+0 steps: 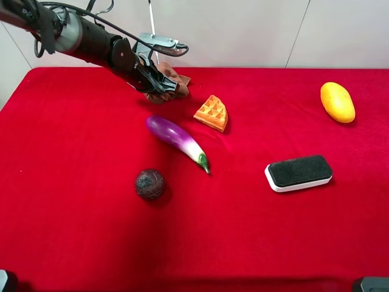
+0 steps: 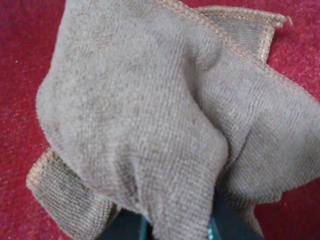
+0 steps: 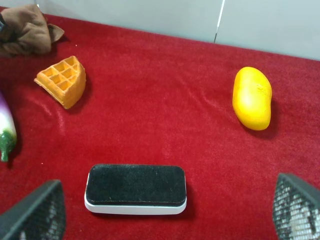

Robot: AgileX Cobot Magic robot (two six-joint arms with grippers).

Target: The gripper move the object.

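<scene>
A brown cloth [image 1: 174, 81] is bunched up at the back of the red table [image 1: 73, 182], left of centre. My left gripper [image 1: 157, 86] is shut on it; in the left wrist view the cloth [image 2: 150, 115] fills the frame and its folds are pinched between the dark fingertips [image 2: 125, 231]. The cloth also shows in the right wrist view [image 3: 25, 30]. My right gripper [image 3: 165, 212] is open and empty, its mesh fingers [image 3: 35, 212] wide apart high above the table and well back from the black-and-white eraser [image 3: 135, 187].
An orange waffle wedge [image 1: 212, 112] lies right of the cloth. A purple eggplant [image 1: 177, 137] and a dark round fruit [image 1: 149, 184] lie in the middle. The eraser [image 1: 299, 173] sits at the right, a yellow mango [image 1: 337, 101] at the far right.
</scene>
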